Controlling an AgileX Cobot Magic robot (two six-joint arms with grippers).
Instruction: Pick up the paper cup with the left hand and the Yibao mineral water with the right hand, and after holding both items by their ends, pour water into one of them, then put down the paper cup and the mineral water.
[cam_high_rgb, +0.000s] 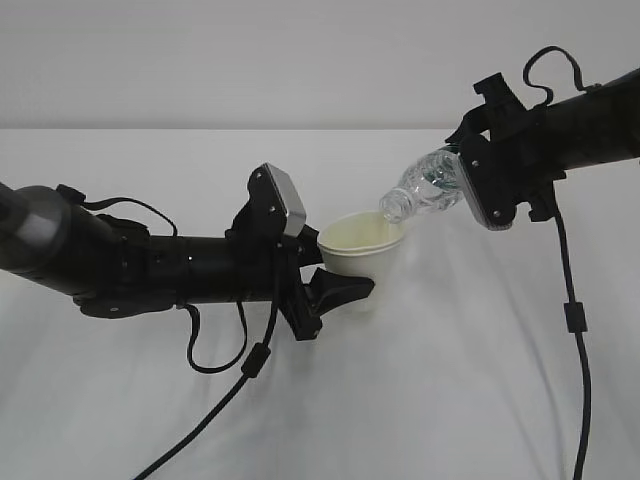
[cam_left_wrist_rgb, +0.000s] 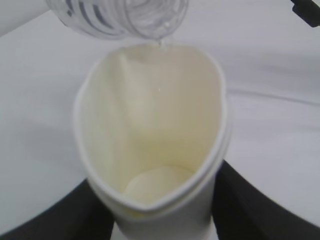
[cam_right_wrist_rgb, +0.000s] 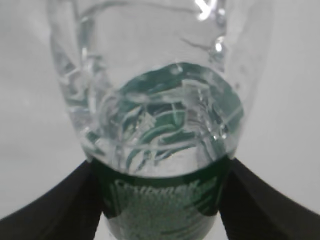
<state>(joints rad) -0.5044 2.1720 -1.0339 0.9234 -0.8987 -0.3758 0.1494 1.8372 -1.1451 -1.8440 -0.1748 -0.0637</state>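
Two arms meet over a white worktop (cam_high_rgb: 470, 380). Left claw (cam_high_rgb: 335, 292), reaching in from 9 o'clock, is clamped on the lower part of the paper cup (cam_high_rgb: 362, 250); in the left wrist view its black fingers (cam_left_wrist_rgb: 260, 210) press both sides of the cup wall, squeezing the rim into an oval. Cup stands roughly upright, clear of the worktop, its cream inside visible. Right claw (cam_high_rgb: 470, 185), entering from 2 o'clock, is clamped on the Yibao mineral water (cam_high_rgb: 425, 190) at the green label band, fingers (cam_right_wrist_rgb: 55, 205) on either side of it. Bottle is tilted neck-down toward 8 o'clock, its mouth just above the cup's far rim; a drop hangs at the mouth in the left wrist view
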